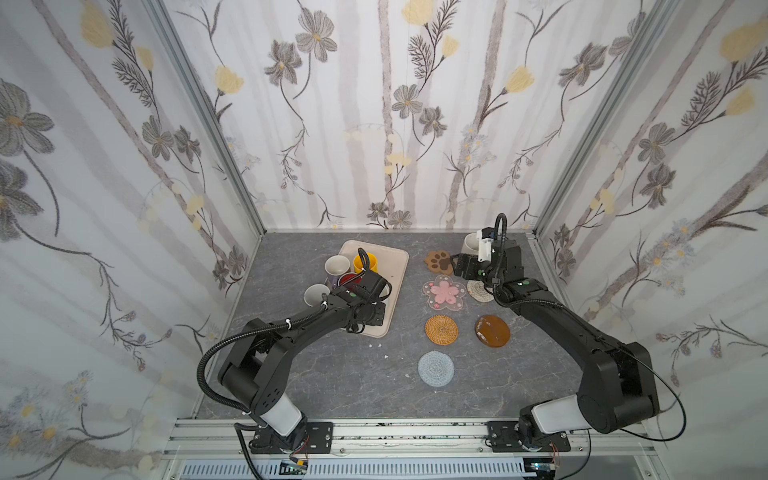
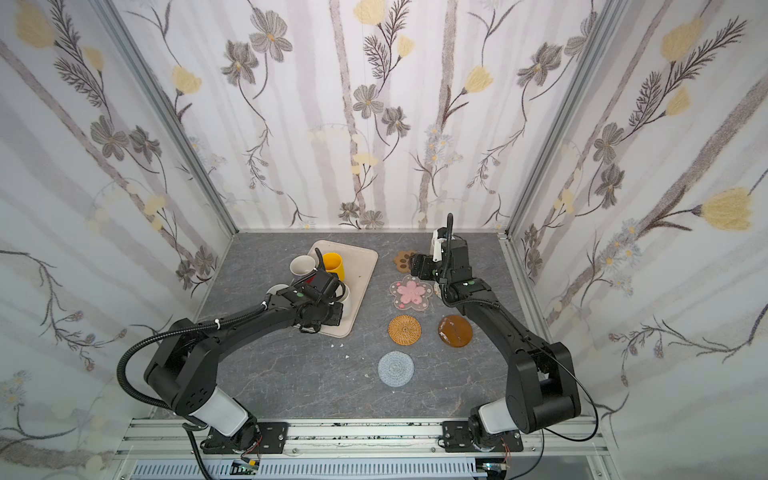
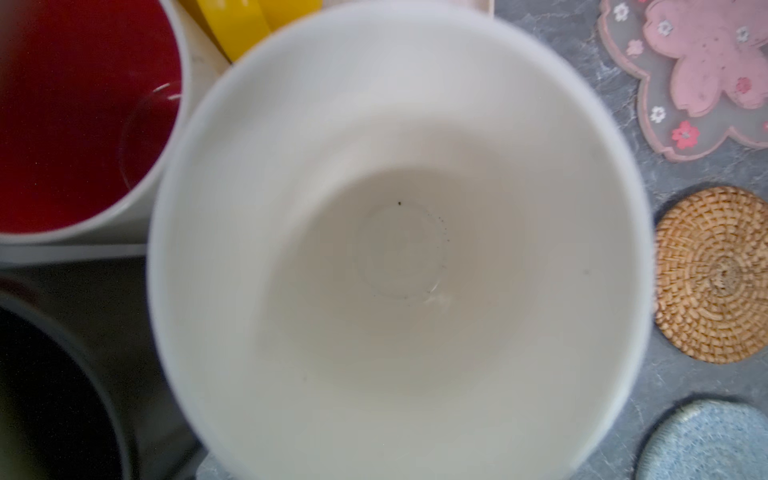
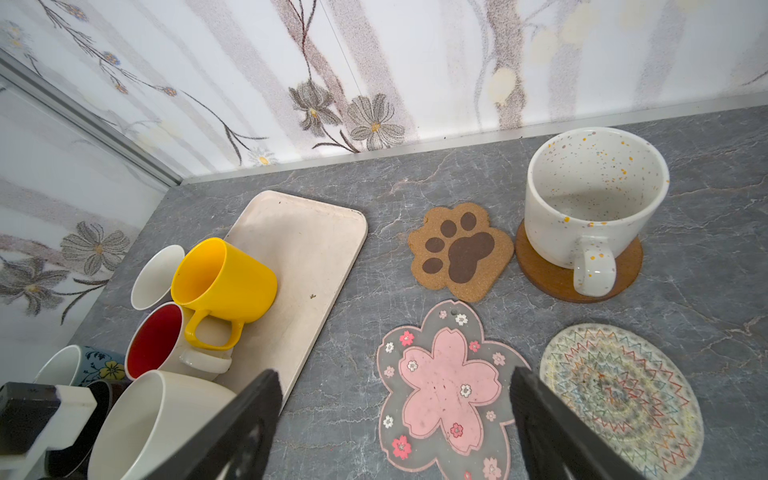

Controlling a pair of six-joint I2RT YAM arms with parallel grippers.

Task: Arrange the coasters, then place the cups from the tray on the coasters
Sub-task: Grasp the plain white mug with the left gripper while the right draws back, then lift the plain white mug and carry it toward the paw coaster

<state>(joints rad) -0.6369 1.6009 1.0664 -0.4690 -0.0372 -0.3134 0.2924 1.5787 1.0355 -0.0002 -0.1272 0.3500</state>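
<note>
A cream cup [image 3: 399, 249] fills the left wrist view. My left gripper [image 1: 365, 309] hangs right over it on the tray [image 1: 392, 257], its fingers hidden. Around it crowd the yellow cup [image 4: 224, 278], the red-lined white cup [image 4: 158, 340] and the black cup [image 3: 50, 395]. The speckled cup [image 4: 594, 199] stands on a brown wooden coaster [image 4: 548, 278] at the back right. My right gripper [image 4: 395, 378] is open and empty above the pink blossom coaster [image 4: 444, 386], between the paw coaster [image 4: 461, 249] and the beige woven coaster [image 4: 623, 399].
Nearer the front lie the rattan coaster [image 1: 441, 329], a second brown wooden round [image 1: 492, 330] and the grey-blue crocheted coaster [image 1: 436, 368]. A lavender cup [image 1: 336, 266] and a light blue cup [image 1: 316, 294] stand at the tray's left side. Patterned walls close three sides.
</note>
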